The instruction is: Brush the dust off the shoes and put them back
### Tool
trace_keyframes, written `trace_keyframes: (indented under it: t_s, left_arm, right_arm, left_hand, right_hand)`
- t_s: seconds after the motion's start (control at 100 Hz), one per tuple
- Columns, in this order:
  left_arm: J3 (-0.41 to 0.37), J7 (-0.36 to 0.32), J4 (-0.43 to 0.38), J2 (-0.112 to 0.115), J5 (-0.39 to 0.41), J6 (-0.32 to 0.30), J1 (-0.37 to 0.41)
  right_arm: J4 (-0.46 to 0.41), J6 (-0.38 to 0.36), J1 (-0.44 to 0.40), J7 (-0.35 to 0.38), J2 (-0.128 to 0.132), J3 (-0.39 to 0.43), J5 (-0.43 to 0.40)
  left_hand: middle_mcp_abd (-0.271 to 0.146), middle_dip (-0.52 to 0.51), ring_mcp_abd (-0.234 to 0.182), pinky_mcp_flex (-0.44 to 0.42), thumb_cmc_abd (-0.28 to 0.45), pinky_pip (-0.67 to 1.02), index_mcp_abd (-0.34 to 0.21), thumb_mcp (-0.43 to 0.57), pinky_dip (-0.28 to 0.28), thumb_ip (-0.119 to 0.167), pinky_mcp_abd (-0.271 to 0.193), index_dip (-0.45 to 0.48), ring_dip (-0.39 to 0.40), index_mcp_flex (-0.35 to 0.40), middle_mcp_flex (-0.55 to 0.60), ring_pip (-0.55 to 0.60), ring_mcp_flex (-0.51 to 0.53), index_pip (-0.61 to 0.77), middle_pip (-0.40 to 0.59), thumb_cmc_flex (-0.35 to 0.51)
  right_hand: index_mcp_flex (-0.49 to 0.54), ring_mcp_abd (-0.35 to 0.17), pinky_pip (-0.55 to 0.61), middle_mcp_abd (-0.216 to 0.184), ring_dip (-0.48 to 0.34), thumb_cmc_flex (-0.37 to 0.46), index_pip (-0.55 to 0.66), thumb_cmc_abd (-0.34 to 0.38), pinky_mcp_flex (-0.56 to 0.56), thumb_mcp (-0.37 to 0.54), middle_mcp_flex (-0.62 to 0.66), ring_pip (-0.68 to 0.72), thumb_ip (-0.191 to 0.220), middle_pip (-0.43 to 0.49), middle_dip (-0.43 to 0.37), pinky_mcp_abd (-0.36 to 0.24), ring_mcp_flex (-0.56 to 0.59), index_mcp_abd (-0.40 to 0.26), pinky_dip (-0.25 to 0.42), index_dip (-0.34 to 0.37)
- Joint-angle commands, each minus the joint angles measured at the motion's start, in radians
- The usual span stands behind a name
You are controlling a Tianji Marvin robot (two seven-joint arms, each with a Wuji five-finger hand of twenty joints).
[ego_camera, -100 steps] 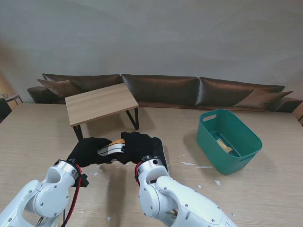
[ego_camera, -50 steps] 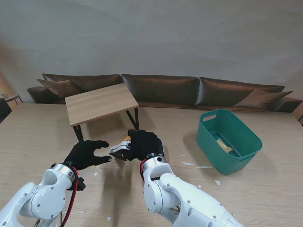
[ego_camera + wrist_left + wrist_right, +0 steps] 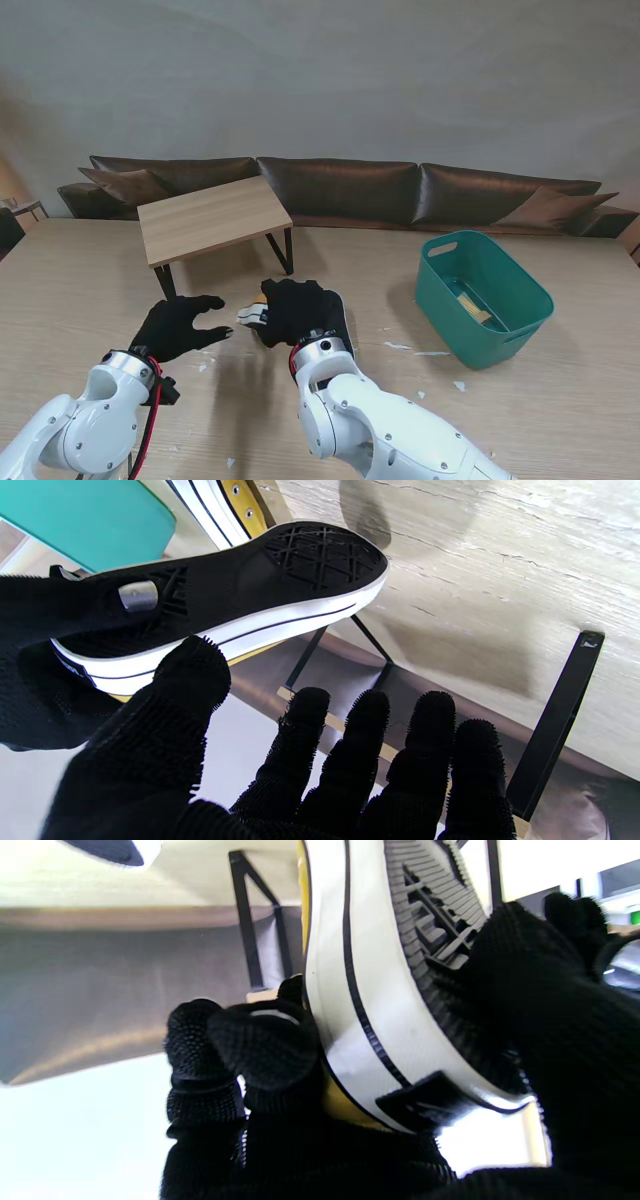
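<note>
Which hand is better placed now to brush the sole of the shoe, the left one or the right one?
The left hand, probably. It is open and empty, fingers spread beside the shoe, whose black sole faces it. The right hand is shut on the shoe, so it cannot brush.

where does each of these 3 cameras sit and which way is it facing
Stand view: above the shoulders, looking down at the table; both arms, open left hand and right hand holding the shoe show.
Left wrist view: looks along the spread fingers at the shoe sole; a second shoe lies behind it.
Right wrist view: looks along the right hand clamped on the shoe.
Shared: both wrist views show the held shoe and the small table's black legs.
</note>
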Motion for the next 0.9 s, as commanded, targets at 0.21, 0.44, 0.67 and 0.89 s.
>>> trace_keyframes:
  t_s: [0.21, 0.44, 0.67, 0.89]
  left_arm:
    - [0.010, 0.021, 0.009, -0.020, -0.072, 0.018, 0.016]
    - [0.012, 0.029, 0.004, -0.024, -0.096, 0.027, 0.025]
    - [0.018, 0.040, 0.000, -0.027, -0.103, 0.034, 0.027]
    - [0.023, 0.052, -0.001, -0.030, -0.109, 0.040, 0.025]
  right_arm:
    - [-0.092, -0.174, -0.119, 0.163, 0.092, 0.022, 0.004]
    - [-0.116, -0.286, -0.193, 0.160, 0.120, 0.029, -0.015]
    - [-0.102, -0.336, -0.225, 0.114, 0.121, 0.017, -0.025]
    - [-0.094, -0.403, -0.241, 0.057, 0.138, 0.006, -0.101]
  left_hand:
    - [0.062, 0.067, 0.039, -0.017, 0.099, 0.145, 0.047, -0.087, 0.119, 0.035, 0.002, 0.004, 0.105, 0.003, 0.026, 0.112, -0.003, 0.002, 0.023, 0.029]
    - [0.081, 0.104, 0.057, -0.009, 0.130, 0.250, 0.063, -0.123, 0.154, 0.040, 0.001, 0.012, 0.156, 0.017, 0.041, 0.178, 0.006, 0.006, 0.035, 0.038]
    - [0.087, 0.116, 0.068, -0.012, 0.147, 0.270, 0.071, -0.138, 0.155, 0.042, 0.005, 0.018, 0.165, 0.032, 0.048, 0.191, 0.005, 0.012, 0.037, 0.044]
    - [0.091, 0.121, 0.074, -0.018, 0.155, 0.273, 0.076, -0.148, 0.151, 0.044, 0.008, 0.022, 0.167, 0.037, 0.049, 0.193, 0.003, 0.013, 0.036, 0.052]
  right_hand:
    - [-0.115, -0.144, 0.238, -0.094, 0.142, 0.163, 0.102, 0.248, 0.325, 0.159, -0.033, 0.236, 0.069, 0.219, 0.083, -0.077, 0.009, -0.006, 0.164, -0.006]
    - [-0.019, -0.184, 0.265, -0.076, 0.176, 0.170, 0.038, 0.172, 0.389, 0.196, 0.048, 0.239, 0.074, 0.150, 0.042, -0.136, 0.010, -0.013, 0.169, -0.048]
    - [0.117, -0.161, 0.289, -0.056, 0.190, 0.175, -0.088, 0.072, 0.395, 0.226, 0.152, 0.220, 0.080, 0.019, 0.018, -0.144, 0.009, -0.051, 0.190, -0.031]
    - [0.170, -0.131, 0.276, -0.095, 0.186, 0.164, -0.180, 0.050, 0.391, 0.206, 0.178, 0.221, 0.071, -0.013, -0.023, -0.102, 0.009, -0.111, 0.187, 0.050]
